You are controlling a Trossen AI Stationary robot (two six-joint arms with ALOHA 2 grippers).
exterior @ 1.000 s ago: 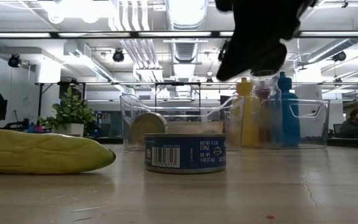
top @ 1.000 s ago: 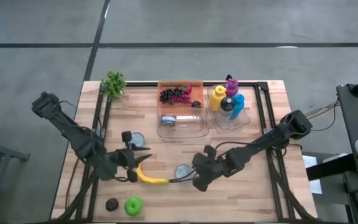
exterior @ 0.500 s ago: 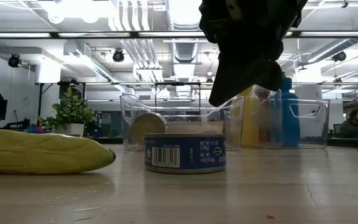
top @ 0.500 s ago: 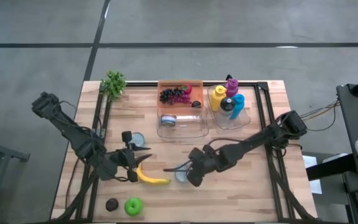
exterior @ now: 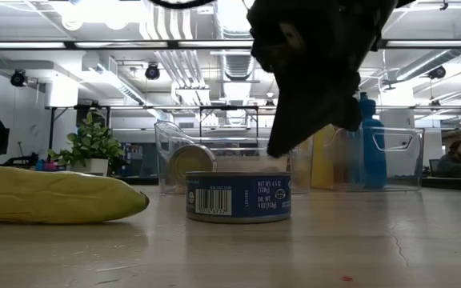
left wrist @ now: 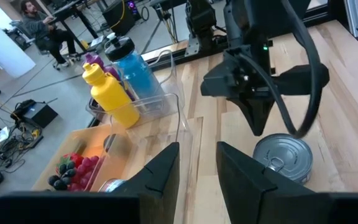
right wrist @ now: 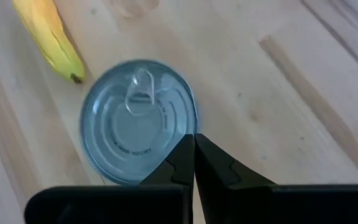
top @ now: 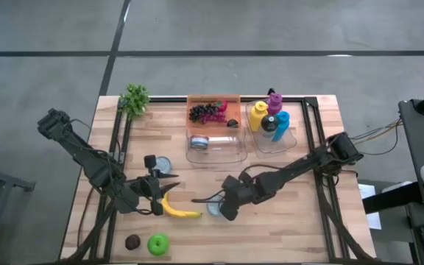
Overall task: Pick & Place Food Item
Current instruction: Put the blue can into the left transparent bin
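Note:
A blue-labelled tin can (exterior: 238, 196) stands upright on the wooden table, pull-tab lid up (right wrist: 138, 121). Left of it lies a yellow banana (top: 179, 210). My right gripper (right wrist: 194, 140) is shut and slants down over the can's lid near the rim. In the low view the tip (exterior: 274, 150) stands a little above the can's top. My left gripper (left wrist: 197, 165) hangs open and empty above the banana's left end (top: 164, 197), facing the can and the right arm.
At the back stand a clear bin (top: 230, 151) with grapes (top: 208, 112) and a can, and a second bin (top: 289, 140) of bottles. A plant (top: 134, 99) is at the far left. Another can (top: 160, 164), a green apple (top: 157, 243) and a dark item (top: 132, 241) lie near left.
My right gripper has come down and moved toward the table's left edge, from beside the can to over its lid. It rolled at the wrist and stayed shut. The can and the banana have not moved.

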